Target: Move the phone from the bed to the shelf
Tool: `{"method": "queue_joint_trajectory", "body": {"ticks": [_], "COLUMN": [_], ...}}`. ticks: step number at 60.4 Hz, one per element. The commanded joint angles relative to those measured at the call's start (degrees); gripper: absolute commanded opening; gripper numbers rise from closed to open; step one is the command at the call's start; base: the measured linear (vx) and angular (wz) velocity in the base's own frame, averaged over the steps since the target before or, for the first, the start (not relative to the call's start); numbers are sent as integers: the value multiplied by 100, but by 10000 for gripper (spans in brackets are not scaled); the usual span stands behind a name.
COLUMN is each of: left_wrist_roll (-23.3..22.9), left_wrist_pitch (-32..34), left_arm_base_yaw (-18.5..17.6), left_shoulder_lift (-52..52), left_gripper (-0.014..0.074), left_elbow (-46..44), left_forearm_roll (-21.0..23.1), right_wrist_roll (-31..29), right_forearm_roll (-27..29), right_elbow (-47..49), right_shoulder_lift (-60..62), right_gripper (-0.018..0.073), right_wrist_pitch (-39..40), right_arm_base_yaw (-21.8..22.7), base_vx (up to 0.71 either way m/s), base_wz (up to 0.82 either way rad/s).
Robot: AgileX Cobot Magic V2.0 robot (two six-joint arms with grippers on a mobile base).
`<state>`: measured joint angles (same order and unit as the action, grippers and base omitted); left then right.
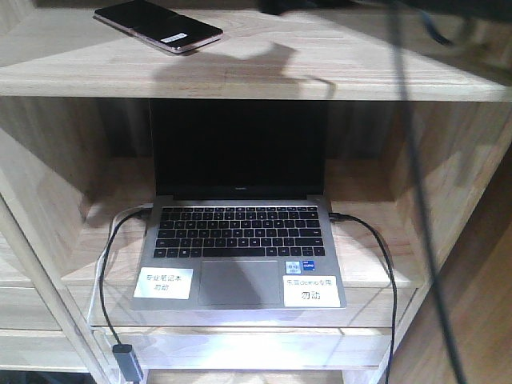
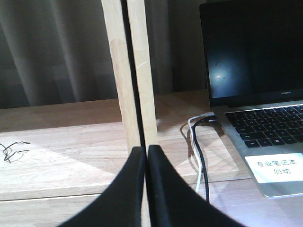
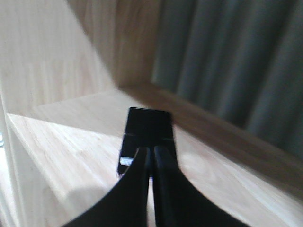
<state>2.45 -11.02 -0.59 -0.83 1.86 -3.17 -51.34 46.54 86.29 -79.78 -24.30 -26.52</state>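
The black phone (image 1: 158,26) lies flat on the top board of the pale wooden shelf (image 1: 336,60), near its left end, with a white sticker and pinkish edge toward the front. In the right wrist view the phone (image 3: 147,126) rests on the shelf board (image 3: 71,151) just beyond my right gripper (image 3: 152,150), which is shut with nothing between its fingers. My left gripper (image 2: 146,149) is also shut and empty. It points at an upright post of the shelf (image 2: 135,71), at the level of the lower board. The bed is out of view.
An open grey laptop (image 1: 240,240) with white labels stands on the lower shelf board, with cables (image 1: 108,264) plugged in on both sides. The laptop (image 2: 255,71) and its cables (image 2: 201,156) lie right of my left gripper. Dark curtains (image 3: 236,66) hang behind the shelf.
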Motion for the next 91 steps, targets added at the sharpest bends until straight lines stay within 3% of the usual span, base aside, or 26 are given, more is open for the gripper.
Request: {"method": "queue_joint_trajectory", "body": {"ticks": [1, 22, 53, 69, 91], "left_wrist_roll": [-22, -22, -22, -22, -22], "left_wrist_pitch": [418, 418, 418, 418, 418], "left_arm_base_yaw": [-12, -12, -12, -12, -12], "left_shoulder_lift": [-60, -60, -60, -60, -60], "left_gripper": [1, 1, 1, 1, 1], "left_elbow": [-146, -146, -146, -146, -146], "left_forearm_roll": [26, 26, 26, 26, 26], "right_wrist_roll": [-268, -268, -221, -222, -222], "right_forearm_roll": [292, 314, 871, 1082, 1110], "right_elbow": [-546, -3233, -6242, -6976, -7037], "right_shoulder_lift": [675, 2637, 5619, 6565, 6612], "right_gripper": [-3, -3, -3, -3, -3], "right_wrist_pitch": [744, 1818, 1893, 1895, 1852], "right_arm_base_yaw": [33, 33, 33, 33, 33], "base_vx": [0, 0, 0, 0, 0], "base_wz": [0, 0, 0, 0, 0]}}
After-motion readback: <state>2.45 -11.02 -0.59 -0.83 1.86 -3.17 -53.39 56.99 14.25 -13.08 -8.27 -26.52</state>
